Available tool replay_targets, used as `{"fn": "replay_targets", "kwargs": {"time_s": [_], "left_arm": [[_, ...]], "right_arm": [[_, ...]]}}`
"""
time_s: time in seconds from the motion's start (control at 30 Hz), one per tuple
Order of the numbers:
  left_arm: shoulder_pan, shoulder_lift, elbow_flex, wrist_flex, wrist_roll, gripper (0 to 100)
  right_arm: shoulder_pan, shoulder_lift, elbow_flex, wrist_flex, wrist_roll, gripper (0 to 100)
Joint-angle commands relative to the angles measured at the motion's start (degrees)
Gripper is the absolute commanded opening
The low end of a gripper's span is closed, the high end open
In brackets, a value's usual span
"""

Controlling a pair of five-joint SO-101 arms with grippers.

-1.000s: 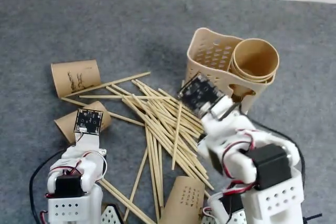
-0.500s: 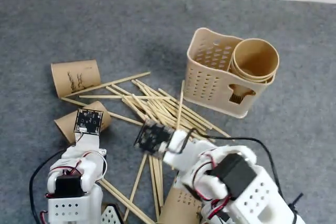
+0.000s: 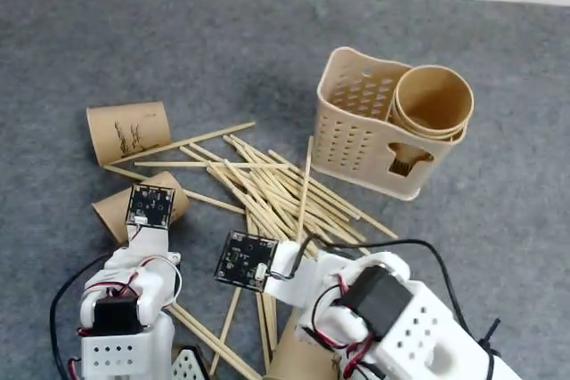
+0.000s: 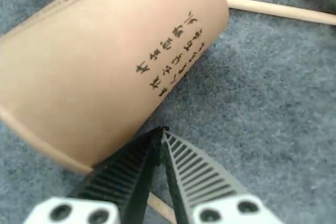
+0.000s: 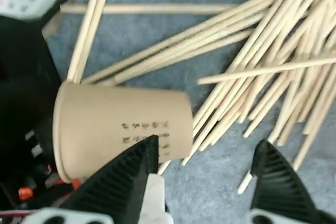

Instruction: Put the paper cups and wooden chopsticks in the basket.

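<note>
A tan perforated basket stands at the right rear with nested paper cups upright in it. Wooden chopsticks lie scattered in a pile mid-table. One paper cup lies on its side at the left. A second cup lies under the left arm's wrist board, and a third by the right arm's base. My left gripper is shut and empty, its tip against the side of that cup. My right gripper is open above a lying cup and chopsticks.
Grey carpet covers the table. Both arm bases stand at the near edge, and a black cable loops over the right arm. A dark arm base sits close beside the cup in the right wrist view.
The right arm has swung from beside the basket back to the near side, and now hangs low over the chopsticks and the near cup. The left arm has kept still.
</note>
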Motion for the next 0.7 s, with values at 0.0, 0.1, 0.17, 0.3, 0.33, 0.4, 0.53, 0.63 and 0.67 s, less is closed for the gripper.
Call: {"fn": "replay_targets", "kwargs": {"time_s": [0.0, 0.1, 0.17, 0.3, 0.33, 0.4, 0.53, 0.63, 0.67], "left_arm": [[-0.5, -0.3, 1.1, 0.4, 0.4, 1], [-0.5, -0.3, 1.1, 0.4, 0.4, 1], [-0.5, -0.3, 1.1, 0.4, 0.4, 1], [-0.5, -0.3, 1.1, 0.4, 0.4, 1], [-0.5, -0.3, 1.1, 0.4, 0.4, 1], [-0.5, -0.3, 1.1, 0.4, 0.4, 1], [-0.5, -0.3, 1.1, 0.4, 0.4, 1], [-0.5, -0.3, 1.1, 0.4, 0.4, 1], [-0.5, -0.3, 1.1, 0.4, 0.4, 1]], "right_arm": [[-2.6, -0.4, 1.7, -1.4, -1.1, 28.6], [-5.8, -0.3, 2.4, -3.3, -5.8, 28.7], [-8.7, -0.3, 2.4, -4.3, -8.4, 28.7], [-13.1, -0.1, 2.4, -5.4, -13.1, 28.7], [-13.4, -0.1, 2.4, -6.1, -14.2, 28.7], [-13.3, 0.7, 2.2, -7.0, -16.2, 28.7], [-6.7, 6.0, 1.9, -7.2, -19.4, 28.7], [1.1, 12.1, 1.9, -8.1, -23.9, 28.7], [3.0, 14.2, 1.9, -8.7, -26.6, 28.7]]}}
